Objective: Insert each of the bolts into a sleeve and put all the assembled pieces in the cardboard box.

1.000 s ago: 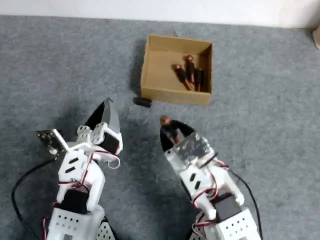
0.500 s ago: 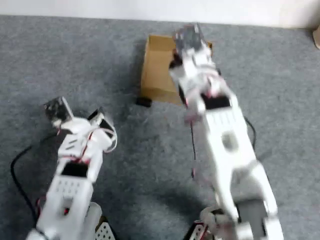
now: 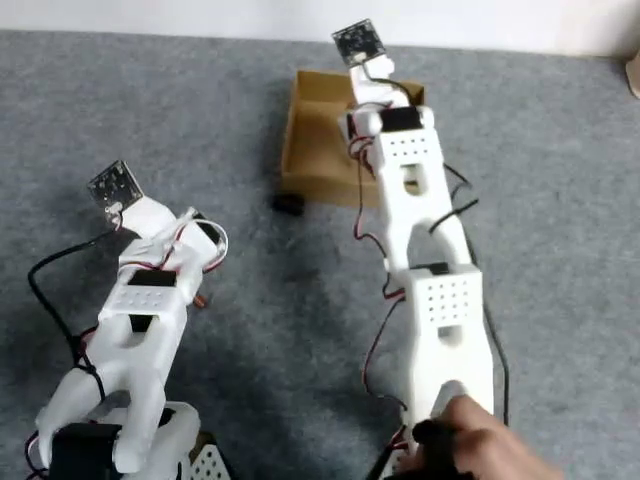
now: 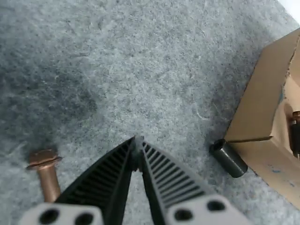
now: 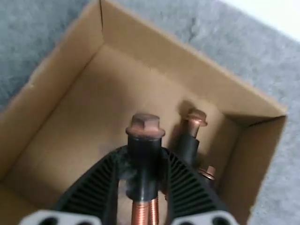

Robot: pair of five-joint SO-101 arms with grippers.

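My right gripper [image 5: 143,157] is shut on an assembled piece [image 5: 144,140], a copper bolt in a black sleeve, held just above the inside of the cardboard box [image 5: 70,108]. Three more assembled pieces [image 5: 192,136] lie toward the right side of the box. In the high view the right arm [image 3: 405,160] stretches over the cardboard box [image 3: 312,180]. My left gripper [image 4: 137,146] is shut and holds nothing, low over the carpet. A loose copper bolt [image 4: 44,171] lies beside it. A loose black sleeve [image 4: 228,157] lies against the box's outer wall [image 4: 262,117], and the high view shows this sleeve [image 3: 288,203] too.
Grey carpet covers the table. The left arm [image 3: 150,300] stands at the near left. A person's hand [image 3: 475,450] rests at the base of the right arm. The pale back wall runs along the far edge behind the box.
The right arm swung from the near centre out over the box, carrying the assembled piece. The left arm shifted left and turned. A hand appeared at the right arm's base.
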